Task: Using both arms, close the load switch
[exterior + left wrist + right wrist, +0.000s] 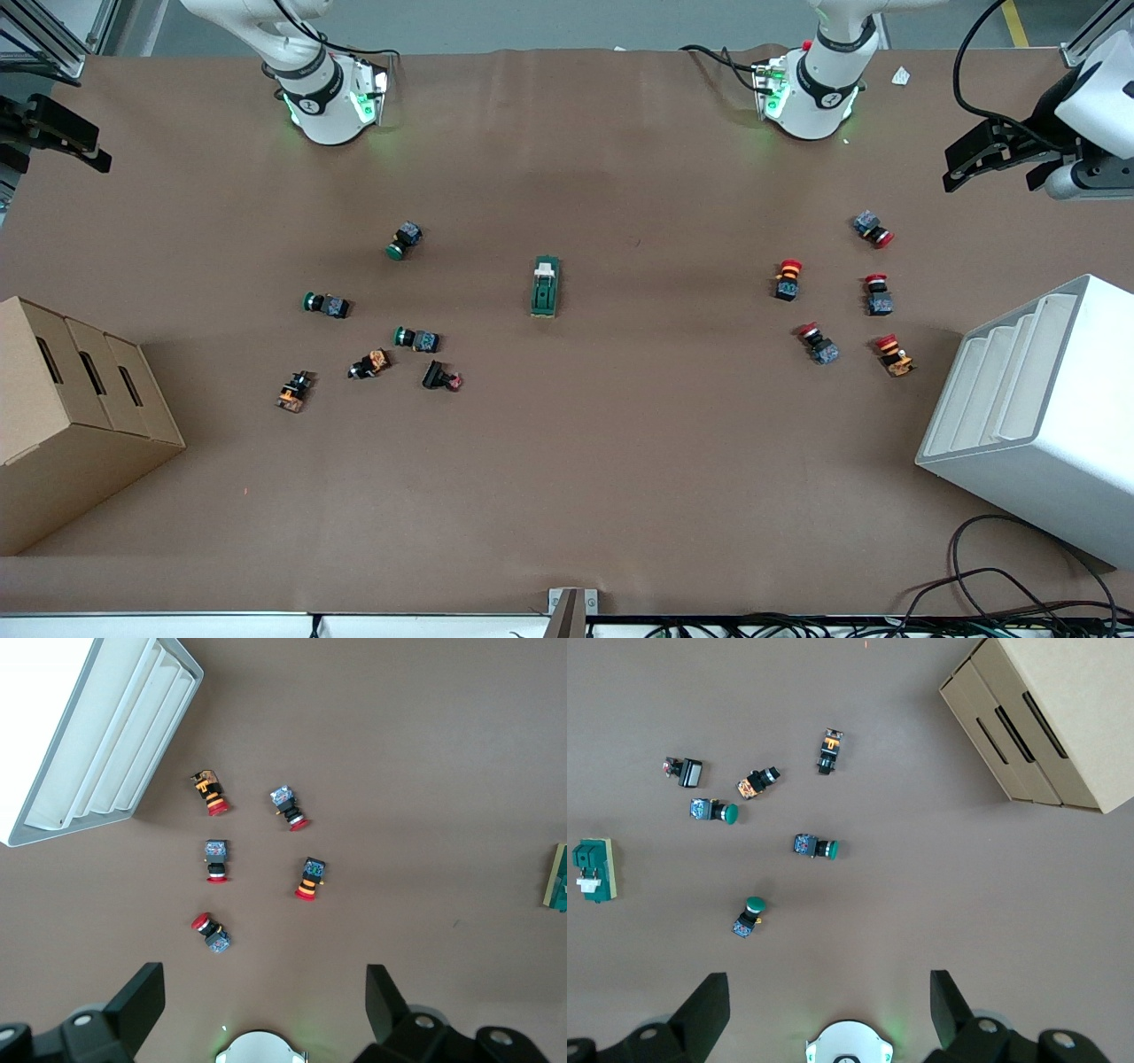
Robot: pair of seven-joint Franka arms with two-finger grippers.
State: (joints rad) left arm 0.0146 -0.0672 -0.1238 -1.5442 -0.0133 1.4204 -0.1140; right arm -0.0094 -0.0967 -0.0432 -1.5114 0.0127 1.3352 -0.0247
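Note:
The load switch (pixel 545 286), a dark green block with a white lever piece at its end toward the arms' bases, lies flat at the middle of the table. It shows in the right wrist view (pixel 594 870) and only partly at the edge of the left wrist view (pixel 560 877). My left gripper (pixel 988 173) is open and empty, high over the left arm's end of the table (pixel 266 1010). My right gripper (pixel 55 142) is open and empty, high over the right arm's end (pixel 828 1010). Both are far from the switch.
Several green and orange push-buttons (pixel 415 338) lie toward the right arm's end, and several red ones (pixel 788 278) toward the left arm's end. A cardboard box (pixel 71 416) and a white slotted rack (pixel 1036 416) stand at the table's ends. Cables (pixel 992 594) lie at the front edge.

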